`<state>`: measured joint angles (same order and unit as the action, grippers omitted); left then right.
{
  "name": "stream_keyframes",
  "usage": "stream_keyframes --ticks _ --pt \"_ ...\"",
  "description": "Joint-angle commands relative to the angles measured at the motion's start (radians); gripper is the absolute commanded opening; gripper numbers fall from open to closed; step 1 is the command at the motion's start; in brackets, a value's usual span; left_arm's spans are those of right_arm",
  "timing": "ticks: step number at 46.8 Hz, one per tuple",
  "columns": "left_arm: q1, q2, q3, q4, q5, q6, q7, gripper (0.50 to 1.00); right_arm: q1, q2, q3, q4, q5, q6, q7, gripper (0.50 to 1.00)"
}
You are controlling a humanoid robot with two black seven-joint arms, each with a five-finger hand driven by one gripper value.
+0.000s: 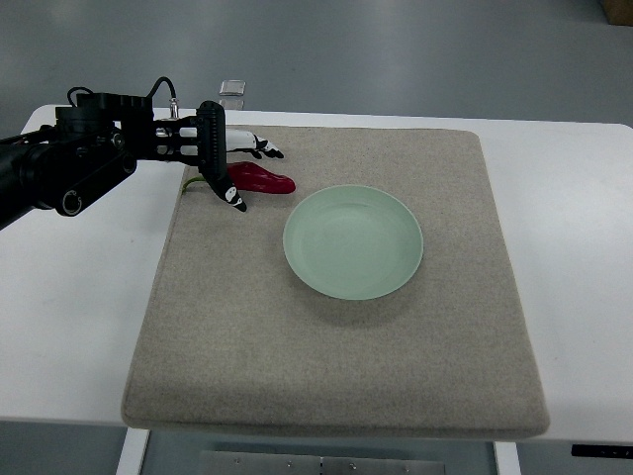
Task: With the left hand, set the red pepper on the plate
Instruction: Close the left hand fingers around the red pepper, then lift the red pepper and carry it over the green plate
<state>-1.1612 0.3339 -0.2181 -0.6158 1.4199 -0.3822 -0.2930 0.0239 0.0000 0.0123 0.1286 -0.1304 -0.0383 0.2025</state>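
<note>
A red pepper (269,181) with a green stem lies on the beige mat (336,346), left of the pale green plate (353,241). The plate holds nothing and sits near the mat's middle. My left hand (258,179) reaches in from the left edge on a black arm and hovers over the pepper's stem end. Its fingers are spread: one finger (265,150) points right behind the pepper, another (235,198) hangs down in front of it. They straddle the pepper without closing on it. The stem end is partly hidden by the hand.
The mat covers most of a white table (79,307). A small clear object (231,89) stands at the table's far edge behind the hand. Grey floor lies beyond.
</note>
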Motion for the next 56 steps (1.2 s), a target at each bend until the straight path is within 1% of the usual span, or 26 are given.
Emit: stream_keyframes --ticks 1,3,6,8,9,11,12,14,18,20,22,23,44,48,52,56 --pt "0.000 0.000 0.002 0.001 0.001 0.000 0.000 0.851 0.001 0.000 0.000 -0.001 0.000 0.000 0.000 0.928" --pt "0.000 0.000 0.005 0.001 0.001 0.000 0.000 0.817 0.001 0.000 0.000 0.000 0.000 0.000 0.000 0.928" --pt "0.000 0.000 0.008 0.001 0.001 0.000 0.000 0.780 -0.001 0.000 0.000 0.000 0.000 0.000 0.000 0.928" --pt "0.000 0.000 0.008 0.001 0.001 0.000 0.000 0.776 -0.001 0.000 0.000 0.000 0.000 0.000 0.000 0.928" --pt "0.000 0.000 0.008 0.001 0.001 0.000 0.000 0.765 0.001 0.000 0.000 0.000 0.000 0.000 0.000 0.928" --pt "0.000 0.000 0.009 0.001 0.001 0.000 0.000 0.722 -0.001 0.000 0.000 0.000 0.000 0.000 0.000 0.928" --pt "0.001 0.000 0.009 -0.001 0.001 0.000 0.000 0.709 -0.001 0.000 0.000 0.000 0.000 0.000 0.000 0.928" --pt "0.001 0.000 0.009 0.001 0.001 0.000 0.000 0.699 -0.001 0.000 0.000 0.000 0.000 0.000 0.000 0.928" --pt "0.001 0.000 0.009 0.001 0.001 0.000 0.000 0.598 0.001 0.000 0.000 0.000 0.000 0.000 0.000 0.928" --pt "0.000 0.000 0.009 0.001 0.001 0.000 0.000 0.572 -0.001 0.000 0.000 0.000 0.000 0.000 0.000 0.928" --pt "0.000 0.000 0.009 0.001 0.001 0.000 0.000 0.519 -0.001 0.000 0.000 0.000 0.000 0.000 0.000 0.928" --pt "0.000 0.000 0.009 0.001 0.001 0.000 0.000 0.500 -0.001 0.000 0.000 0.000 0.000 0.000 0.000 0.928" --pt "-0.014 0.000 -0.012 0.005 -0.015 0.002 0.002 0.500 -0.001 0.000 0.000 0.000 0.000 0.000 0.000 0.928" --pt "-0.044 0.002 -0.018 -0.002 -0.021 0.000 0.000 0.500 -0.001 0.000 0.000 0.000 0.000 0.000 0.000 0.928" --pt "-0.074 0.000 -0.046 -0.028 -0.022 0.000 -0.008 0.500 -0.001 0.000 0.000 -0.001 0.000 0.000 0.000 0.928" --pt "-0.077 -0.003 -0.076 -0.084 -0.021 0.000 -0.015 0.500 -0.001 0.000 0.000 0.000 0.000 0.000 0.000 0.928"
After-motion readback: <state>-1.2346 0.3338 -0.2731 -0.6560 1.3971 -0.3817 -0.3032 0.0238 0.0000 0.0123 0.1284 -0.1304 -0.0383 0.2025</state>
